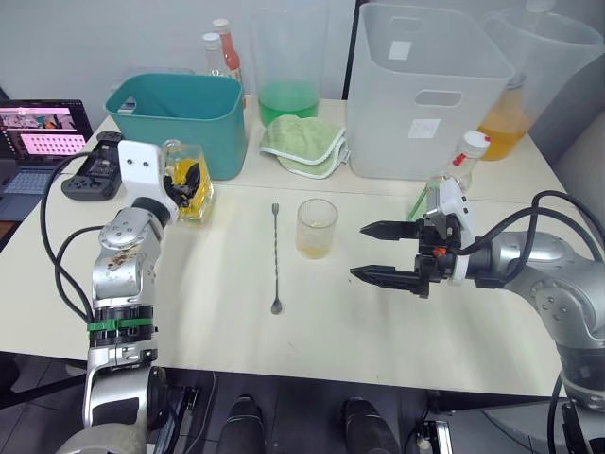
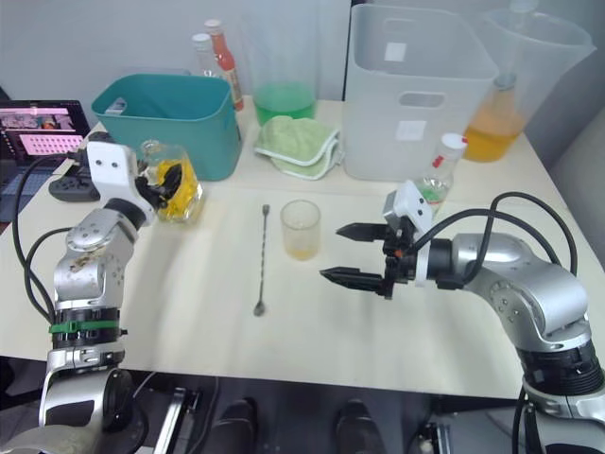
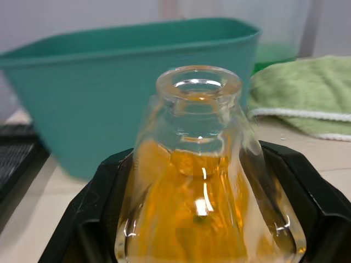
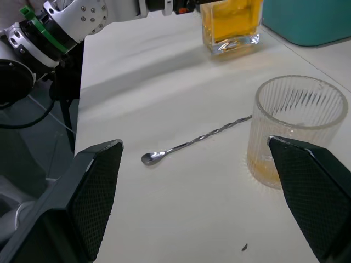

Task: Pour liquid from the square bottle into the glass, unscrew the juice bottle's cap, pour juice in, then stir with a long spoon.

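left gripper (image 1: 186, 182) clamped on square bottle (image 1: 192, 186), near table's left edge | right gripper (image 1: 387, 253) spread wide beside glass (image 1: 316, 228) | spoon (image 1: 276, 257) mid-table

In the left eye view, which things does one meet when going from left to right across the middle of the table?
Left pincer shut on the square bottle → long spoon → glass → right pincer, open → juice bottle.
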### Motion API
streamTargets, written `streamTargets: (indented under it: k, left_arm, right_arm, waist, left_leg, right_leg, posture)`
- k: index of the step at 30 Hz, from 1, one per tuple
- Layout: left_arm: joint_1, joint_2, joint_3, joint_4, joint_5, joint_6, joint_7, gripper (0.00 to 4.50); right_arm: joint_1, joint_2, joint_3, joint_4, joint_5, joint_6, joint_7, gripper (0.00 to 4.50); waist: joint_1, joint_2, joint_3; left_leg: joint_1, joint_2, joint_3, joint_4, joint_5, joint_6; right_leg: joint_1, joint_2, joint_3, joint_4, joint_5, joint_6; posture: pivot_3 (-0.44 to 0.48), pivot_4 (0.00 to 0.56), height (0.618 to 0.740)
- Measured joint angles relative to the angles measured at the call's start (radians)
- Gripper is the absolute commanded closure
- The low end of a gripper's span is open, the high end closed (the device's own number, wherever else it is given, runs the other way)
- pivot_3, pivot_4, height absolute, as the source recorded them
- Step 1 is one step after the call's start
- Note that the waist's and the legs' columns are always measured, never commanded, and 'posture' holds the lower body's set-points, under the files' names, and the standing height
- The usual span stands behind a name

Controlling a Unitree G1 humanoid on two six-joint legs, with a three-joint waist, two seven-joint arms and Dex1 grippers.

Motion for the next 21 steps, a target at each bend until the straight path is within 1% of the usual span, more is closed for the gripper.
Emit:
streamTargets:
  k: [3, 7, 14, 18, 20, 21]
  left_arm:
    - [0.041, -0.004, 0.005, -0.035, -0.019, 0.016, 0.006, 1.71]
    - [0.050, -0.007, 0.010, -0.049, -0.039, 0.016, 0.002, 1.71]
    - [0.058, -0.005, 0.003, -0.069, -0.074, 0.007, -0.064, 1.71]
    - [0.064, 0.007, -0.003, -0.068, -0.080, 0.009, -0.078, 1.71]
    - [0.071, 0.010, -0.003, -0.066, -0.080, 0.010, -0.081, 0.68]
    - [0.073, 0.013, -0.003, -0.066, -0.081, 0.008, -0.081, 0.44]
  right_arm:
    - [-0.006, 0.010, 0.005, 0.006, -0.007, 0.000, 0.011, 0.02]
    - [-0.006, 0.015, 0.006, 0.012, -0.014, 0.000, 0.015, 0.02]
    - [-0.006, 0.024, 0.006, 0.013, -0.024, 0.000, 0.015, 0.02]
    - [-0.007, 0.030, 0.006, 0.014, -0.026, 0.000, 0.015, 0.02]
    - [-0.007, 0.030, 0.006, 0.020, -0.029, 0.000, 0.015, 0.00]
    - [-0.007, 0.030, 0.006, 0.020, -0.032, 0.000, 0.015, 0.00]
  waist:
    - [0.008, -0.001, 0.000]
    - [0.006, -0.001, 0.000]
    - [0.003, -0.001, 0.000]
    - [0.002, -0.001, 0.000]
    - [0.001, -0.001, 0.000]
    - [0.001, -0.001, 0.000]
  left_leg:
    - [-0.001, 0.000, 0.000, 0.000, 0.000, 0.000]
    - [-0.001, 0.000, 0.000, 0.001, 0.000, 0.000]
    - [-0.001, 0.000, 0.000, 0.000, 0.000, 0.000]
    - [-0.001, 0.000, 0.000, 0.000, 0.000, 0.000]
    - [-0.001, 0.000, 0.000, 0.000, 0.000, 0.000]
    - [-0.001, 0.000, 0.000, 0.000, 0.000, 0.000]
  right_leg:
    - [0.000, 0.000, 0.000, 0.000, 0.000, 0.000]
    - [0.000, 0.000, 0.000, 0.000, 0.000, 0.000]
    - [0.000, 0.000, 0.000, 0.000, 0.000, 0.000]
    - [0.000, 0.000, 0.000, 0.000, 0.000, 0.000]
    - [0.000, 0.000, 0.000, 0.000, 0.000, 0.000]
    - [0.000, 0.000, 0.000, 0.000, 0.000, 0.000]
  posture:
    - [0.000, 0.150, 0.734]
    - [0.000, 0.150, 0.734]
    - [0.000, 0.150, 0.734]
    - [0.000, 0.150, 0.734]
    - [0.000, 0.150, 0.734]
    - [0.000, 0.150, 0.734]
